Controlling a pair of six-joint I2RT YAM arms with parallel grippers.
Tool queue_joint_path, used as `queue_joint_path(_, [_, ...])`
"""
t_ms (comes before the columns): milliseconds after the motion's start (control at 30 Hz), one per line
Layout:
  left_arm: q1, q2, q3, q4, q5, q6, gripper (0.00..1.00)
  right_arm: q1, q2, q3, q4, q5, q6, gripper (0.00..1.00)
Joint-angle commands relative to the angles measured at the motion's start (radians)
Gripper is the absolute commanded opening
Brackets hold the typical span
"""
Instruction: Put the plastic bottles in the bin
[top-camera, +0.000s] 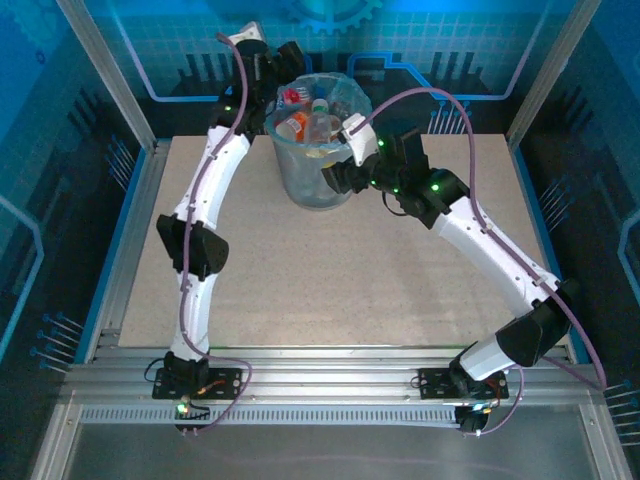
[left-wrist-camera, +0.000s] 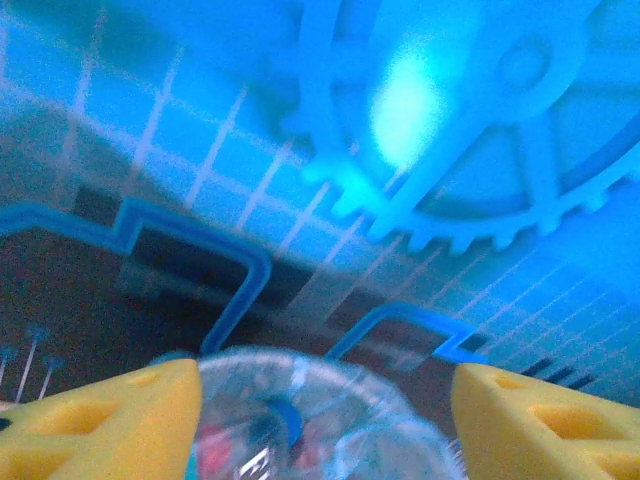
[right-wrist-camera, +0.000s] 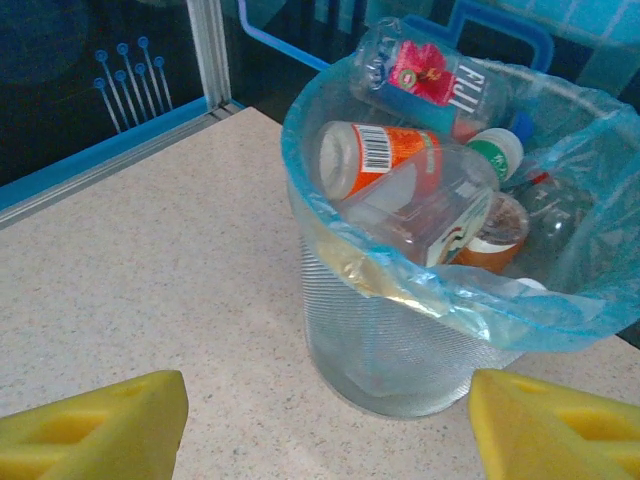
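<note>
One round bin (right-wrist-camera: 400, 350), lined with a light-blue bag, stands toward the far side of a speckled worktop (right-wrist-camera: 150, 280). Plastic bottles (right-wrist-camera: 385, 160) lie heaped inside it. From the right wrist we make out about five:

- one with a pink label on top
- one with an orange label and barcode
- one clear and square-sided
- a brown-labelled one, half buried
- another clear one, at the right

Any lower down are hidden by the crinkled bag and ribbed wall, so we cannot give a full count.

We see two arms. The right end effector (right-wrist-camera: 330, 425) is near the bin, its two yellow pads wide apart, empty and cut off at the lower corners. The left wrist view is blurred. The left end effector (left-wrist-camera: 320, 430) also has its pads spread and empty, with the bin a smear between them.
</note>
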Motion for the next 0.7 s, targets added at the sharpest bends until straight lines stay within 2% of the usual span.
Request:
queue_joint_path(0, [0.001,0.059,0.023,-0.148,0.069,0.031,0.65,0.015,-0.030,-0.008,-0.027,-0.023,-0.001,0.75])
queue_joint_path(333, [0.001,0.037,-0.025,-0.197,0.181,0.008,0.63,0.021,-0.035,-0.015,-0.024,-0.041,0.007,0.74])
queue_joint_path(667, [0.000,-0.059,-0.025,-0.108,0.114,0.033,0.67,0.023,-0.053,-0.012,-0.045,-0.009,0.008,0.74])
